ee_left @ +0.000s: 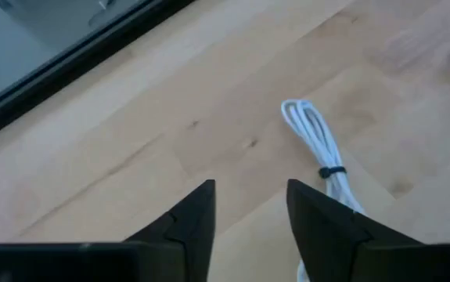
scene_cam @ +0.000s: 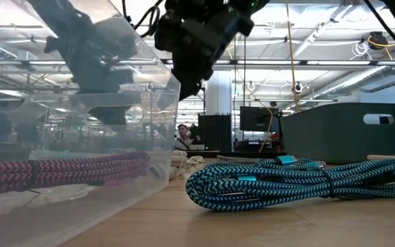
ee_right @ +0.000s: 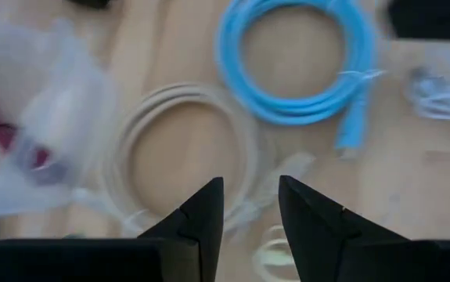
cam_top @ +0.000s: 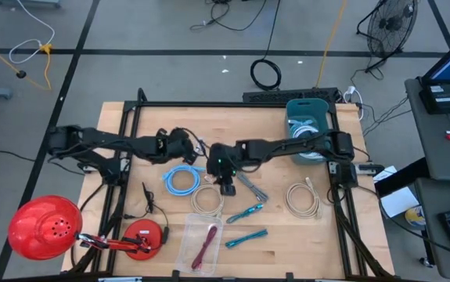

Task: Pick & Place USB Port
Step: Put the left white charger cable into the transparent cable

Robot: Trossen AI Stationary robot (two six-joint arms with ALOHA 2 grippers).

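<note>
Several coiled cables lie flat on the wooden table. A beige coil [cam_top: 207, 200] sits below my right gripper [cam_top: 226, 186], which hovers above it; in the right wrist view the beige coil [ee_right: 178, 149] is just ahead of the fingers [ee_right: 248, 205], with the light-blue coil [ee_right: 295, 63] beyond. My left gripper [cam_top: 187, 146] hovers open near a white bundled cable [ee_left: 318, 145], over bare wood with its fingers [ee_left: 248, 211] apart. The blue coil [cam_top: 181, 180] lies to the left of my right gripper.
A grey bin [cam_top: 309, 125] holding cables stands at the far right. A second beige coil [cam_top: 303, 200], two teal braided cables [cam_top: 244, 213] [scene_cam: 300, 182] and a clear bin with a red-purple cable [cam_top: 201, 244] lie nearer. Red objects [cam_top: 45, 227] sit near left. A black frame [cam_top: 232, 104] rims the table.
</note>
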